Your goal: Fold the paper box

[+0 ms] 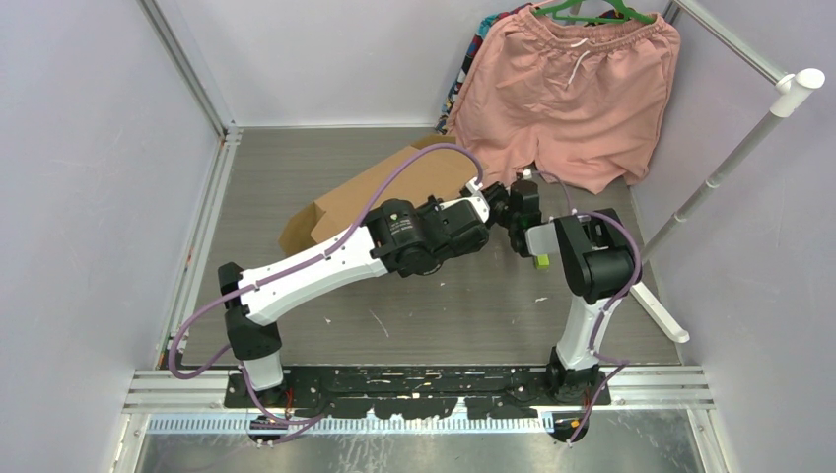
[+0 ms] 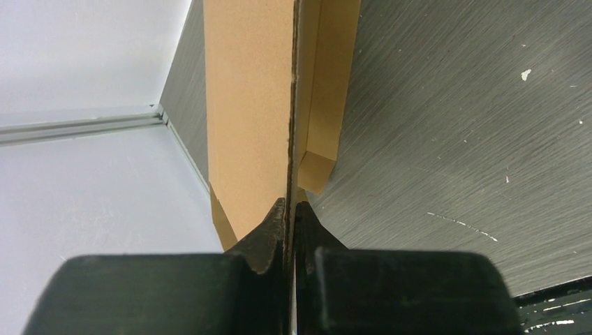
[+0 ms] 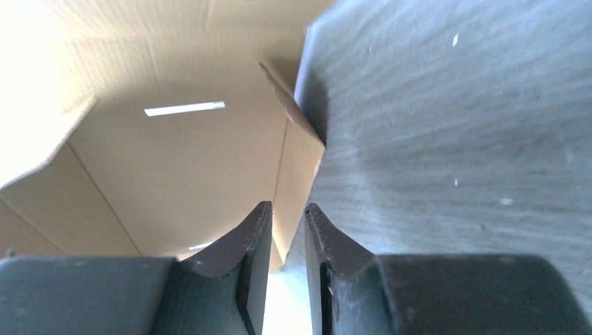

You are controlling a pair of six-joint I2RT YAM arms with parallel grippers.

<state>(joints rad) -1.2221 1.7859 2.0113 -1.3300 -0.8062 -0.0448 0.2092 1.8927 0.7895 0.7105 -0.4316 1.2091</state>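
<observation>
The left end effector (image 2: 290,206) is pressed together on the thin edge of a panel of the paper box (image 1: 330,212). At the box's right end, the right end effector (image 3: 287,209) has its fingers narrowly apart with a flap's edge at the gap; whether it grips cannot be told. The box sits on the desk (image 1: 296,168). Beyond the box hang pink shorts (image 1: 572,99).

Top camera looks down from above and behind the arm bases (image 1: 258,365), taking in the whole grey table (image 1: 296,177); left wrist camera sits close behind its fingers (image 2: 269,237), sighting along an edge of the paper box (image 2: 248,105); right wrist camera, nearer and blurred, probably faces that box's inner side; all share box and table.
</observation>
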